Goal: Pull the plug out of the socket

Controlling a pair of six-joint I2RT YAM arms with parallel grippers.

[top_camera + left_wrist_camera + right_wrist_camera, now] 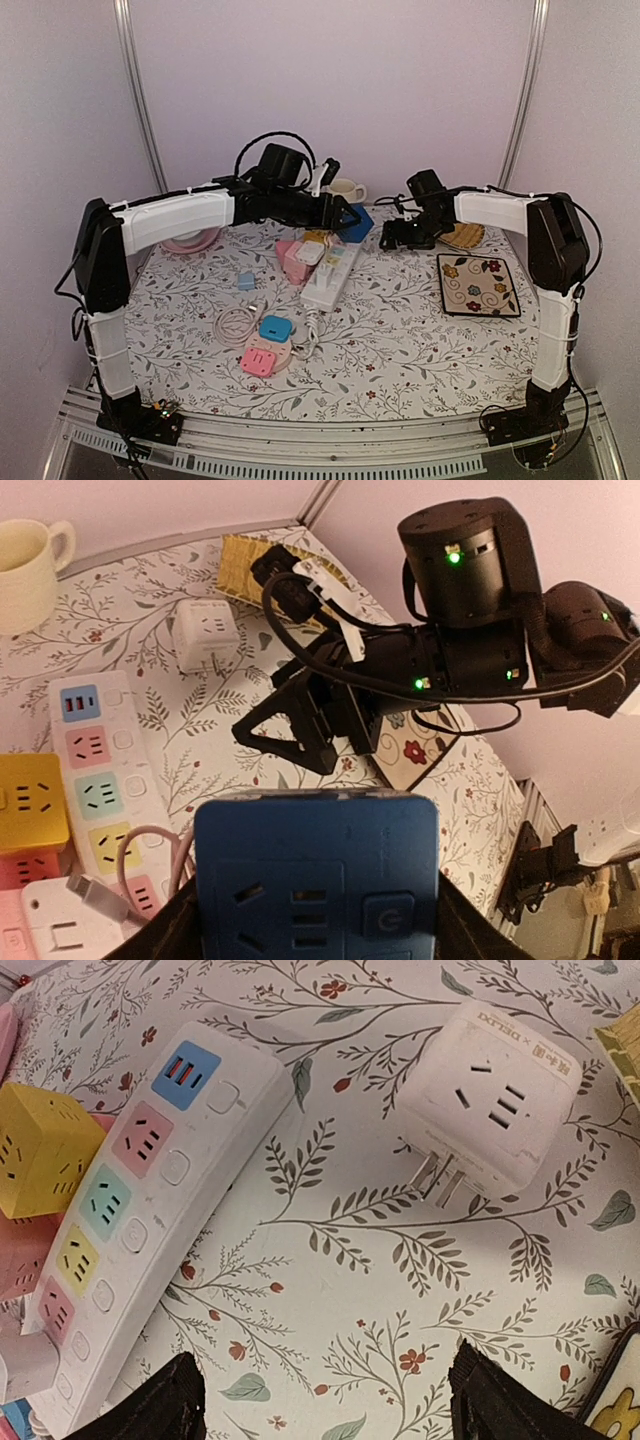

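On the flower-printed tablecloth, a flat pink adapter and a turquoise adapter are lying nearest the arm bases, just right of a coiled white cable.

Farther in, a white power strip with coloured outlets is stretching away from the near edge, its blue USB end pointing far. A yellow socket cube is sitting against the strip's left side.

Above the strip's far end, the left gripper is clamping a blue plug adapter between its fingers. The adapter's outlet face and switch are showing in the left wrist view, and the adapter is hanging clear of the strip, not seated in any outlet.

To the right of it, the right gripper is hovering with its fingers spread wide and nothing between them. A white cube adapter is lying on the cloth beyond the right gripper's fingers, to the right of the strip, well apart from the blue adapter. The cube's prongs are bare and pointing toward the near side.

A square floral plate is resting at the right of the table. A cream mug is standing at the far edge.
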